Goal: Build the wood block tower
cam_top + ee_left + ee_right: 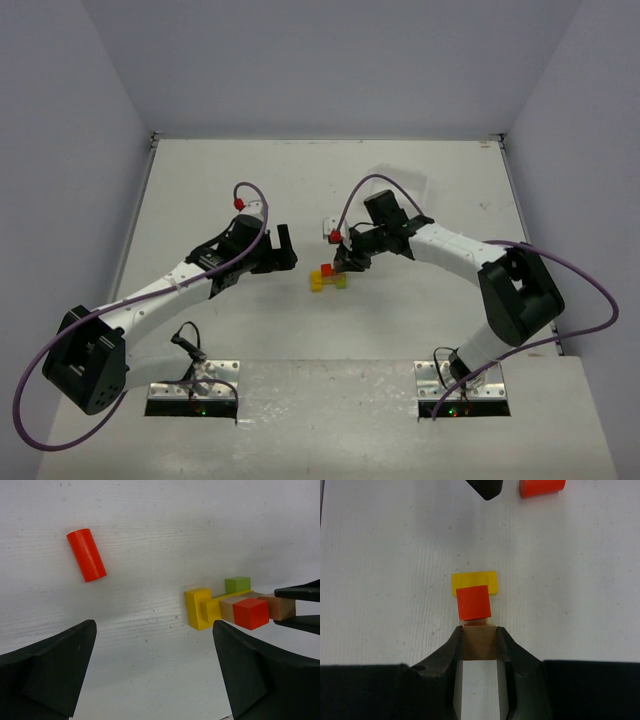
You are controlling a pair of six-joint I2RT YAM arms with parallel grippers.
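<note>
Right gripper (479,639) clamps brown block (480,649) at tower (210,611). Left gripper (154,632) spread wide, empty, beside tower. White table (250,180); pale grey walls (330,60).

The wood block tower (328,277) is a small, low cluster of painted blocks. A yellow block (198,609) forms its base. A green cube (237,584) sits just right of the yellow block. A red cube (250,613) sits at the yellow block's far right corner and touches a plain brown block (282,606). The right end effector (480,635) clamps the brown block between its fingers.
</note>
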